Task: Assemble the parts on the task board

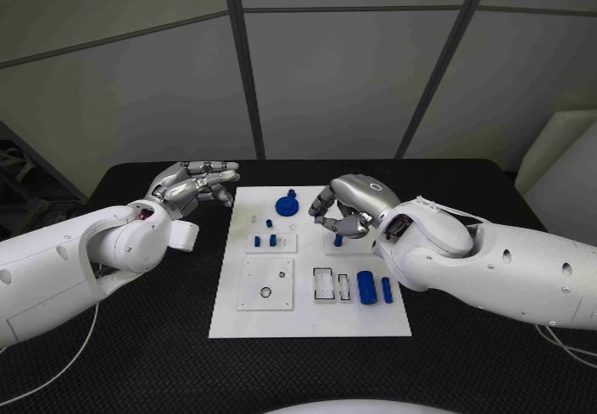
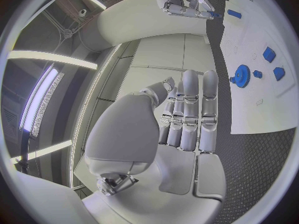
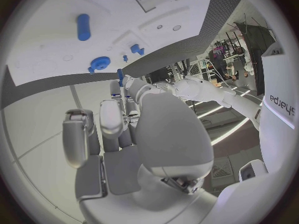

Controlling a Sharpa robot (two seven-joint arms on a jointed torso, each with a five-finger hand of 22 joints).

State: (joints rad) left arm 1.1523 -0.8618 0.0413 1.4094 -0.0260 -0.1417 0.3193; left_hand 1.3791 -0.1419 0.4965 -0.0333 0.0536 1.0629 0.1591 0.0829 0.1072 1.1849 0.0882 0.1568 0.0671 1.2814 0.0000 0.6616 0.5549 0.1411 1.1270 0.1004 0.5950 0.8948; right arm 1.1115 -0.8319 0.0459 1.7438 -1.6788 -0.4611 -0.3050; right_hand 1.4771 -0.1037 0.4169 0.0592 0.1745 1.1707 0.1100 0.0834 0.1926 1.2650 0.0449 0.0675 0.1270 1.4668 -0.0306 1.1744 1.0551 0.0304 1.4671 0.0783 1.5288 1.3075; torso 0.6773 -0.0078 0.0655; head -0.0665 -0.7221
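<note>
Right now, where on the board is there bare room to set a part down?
The task board is bare along its near edge, below the square plate and the blue cylinders. Its far-left corner, beside the left hand, is bare too. Crowded: the far middle, where the right hand holds a blue peg beside the blue gear.

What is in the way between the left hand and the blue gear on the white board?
Nothing visible. The left hand sits open by the board's edge, and bare board lies between it and the gear.
</note>
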